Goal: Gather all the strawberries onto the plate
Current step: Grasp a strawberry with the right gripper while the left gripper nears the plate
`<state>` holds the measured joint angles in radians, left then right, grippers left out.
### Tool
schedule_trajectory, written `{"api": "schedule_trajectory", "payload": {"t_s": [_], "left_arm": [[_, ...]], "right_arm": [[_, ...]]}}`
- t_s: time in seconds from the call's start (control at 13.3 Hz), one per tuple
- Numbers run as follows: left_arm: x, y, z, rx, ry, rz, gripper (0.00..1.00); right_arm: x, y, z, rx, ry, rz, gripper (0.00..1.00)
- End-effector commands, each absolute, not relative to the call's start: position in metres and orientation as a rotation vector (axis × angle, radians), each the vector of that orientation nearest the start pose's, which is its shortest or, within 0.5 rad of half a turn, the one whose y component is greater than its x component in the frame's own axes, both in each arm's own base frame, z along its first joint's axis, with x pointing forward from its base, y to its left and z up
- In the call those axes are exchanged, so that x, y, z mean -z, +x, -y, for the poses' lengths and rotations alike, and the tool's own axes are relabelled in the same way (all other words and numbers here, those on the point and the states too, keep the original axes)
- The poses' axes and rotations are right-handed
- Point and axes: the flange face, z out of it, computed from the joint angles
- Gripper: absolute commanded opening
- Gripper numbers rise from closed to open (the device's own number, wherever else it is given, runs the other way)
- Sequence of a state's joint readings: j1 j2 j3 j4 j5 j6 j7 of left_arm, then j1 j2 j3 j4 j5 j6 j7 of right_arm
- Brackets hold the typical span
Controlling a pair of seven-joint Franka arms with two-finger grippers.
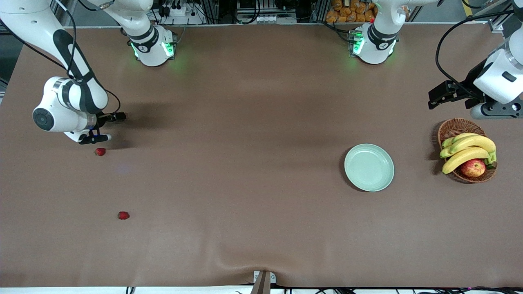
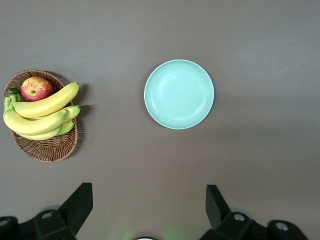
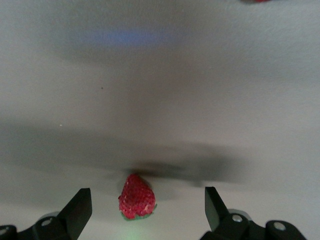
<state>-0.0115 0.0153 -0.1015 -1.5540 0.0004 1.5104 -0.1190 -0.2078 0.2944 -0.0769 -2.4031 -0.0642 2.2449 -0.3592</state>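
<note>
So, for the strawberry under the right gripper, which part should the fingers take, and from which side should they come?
Probably from straight above, closing across the broad middle of the strawberry. It lies on its side on the table, so the sides are free. The right gripper is open just over it, though the berry sits off-centre between the fingers, so centre first.

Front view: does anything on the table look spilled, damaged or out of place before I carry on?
Nothing is spilled or damaged. Two small dark-red strawberries lie loose toward the right arm's end, apart from the empty pale mint-green round plate. The open right gripper hangs by the farther berry; the open left gripper waits near the brown wicker basket.
</note>
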Motion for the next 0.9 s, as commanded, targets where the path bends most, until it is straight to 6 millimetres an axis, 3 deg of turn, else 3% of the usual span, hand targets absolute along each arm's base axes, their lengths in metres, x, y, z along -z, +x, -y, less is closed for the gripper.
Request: {"api": "schedule_trajectory", "payload": {"t_s": [0.0,0.38,0.53,0.68,0.75,0.83], "left_arm": [[-0.62,0.553,0.062,-0.087,-3.163,0.006,1.0],[-0.614,0.553,0.065,-0.104,-3.162,-0.006,1.0],[-0.609,0.556,0.067,-0.116,-3.161,-0.008,1.0],[-0.603,0.558,0.077,-0.133,-3.159,-0.02,1.0],[-0.601,0.559,0.079,-0.133,-3.159,-0.022,1.0],[-0.598,0.56,0.083,-0.143,-3.158,-0.032,1.0]], "right_arm": [[-0.16,0.41,0.127,-0.666,-2.979,0.179,1.0],[-0.158,0.403,0.125,-0.686,-2.968,0.179,0.98],[-0.158,0.403,0.125,-0.69,-2.967,0.178,0.75],[-0.157,0.398,0.123,-0.702,-2.96,0.18,0.32],[-0.158,0.398,0.122,-0.699,-2.96,0.179,0.21],[-0.158,0.398,0.123,-0.699,-2.96,0.178,0.15]]}}
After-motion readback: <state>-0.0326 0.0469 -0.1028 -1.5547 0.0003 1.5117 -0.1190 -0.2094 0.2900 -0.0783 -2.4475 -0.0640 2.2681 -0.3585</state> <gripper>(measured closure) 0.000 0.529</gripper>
